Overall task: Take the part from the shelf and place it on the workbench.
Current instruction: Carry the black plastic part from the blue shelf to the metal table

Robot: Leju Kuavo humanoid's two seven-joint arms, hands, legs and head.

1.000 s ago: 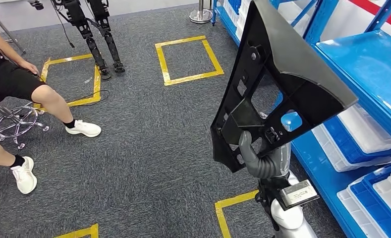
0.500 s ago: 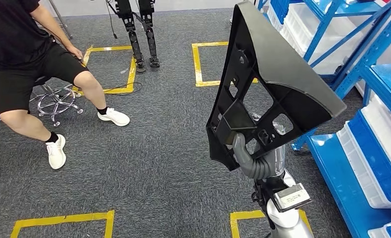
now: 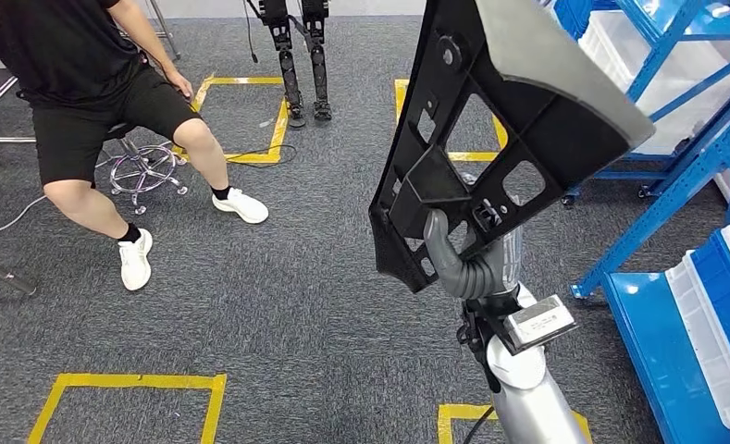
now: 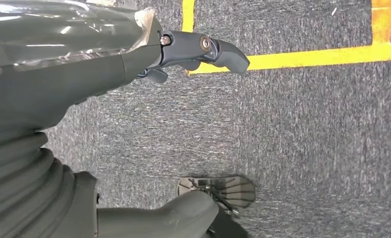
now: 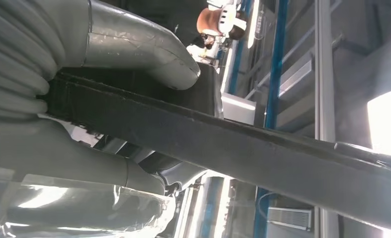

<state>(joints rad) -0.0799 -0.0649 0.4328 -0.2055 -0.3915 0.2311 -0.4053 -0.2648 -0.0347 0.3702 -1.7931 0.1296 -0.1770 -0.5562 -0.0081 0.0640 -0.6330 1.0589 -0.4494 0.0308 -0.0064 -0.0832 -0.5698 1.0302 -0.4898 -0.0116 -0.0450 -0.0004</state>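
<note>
Carry phase, by judgement. Right hand (image 3: 461,268) wrapped around the lower edge of the black part (image 3: 500,129), thumb over one face, fingers behind; firm hold seen close in right wrist view too (image 5: 134,59). Part held upright, long axis running up and slightly away from the hand, most of its bulk above the grip. Off the blue shelf (image 3: 685,139), which stood well apart to the right. Left hand (image 4: 84,74) hanging over carpet, fingers loosely apart, nothing in it. Only metal table legs in sight at the left edge, no tabletop, so direction of set-down not tellable. Seated person (image 3: 92,92) to the left, well clear. Right hand alone carrying; top-heavy load, likely to swing on a turn.
</note>
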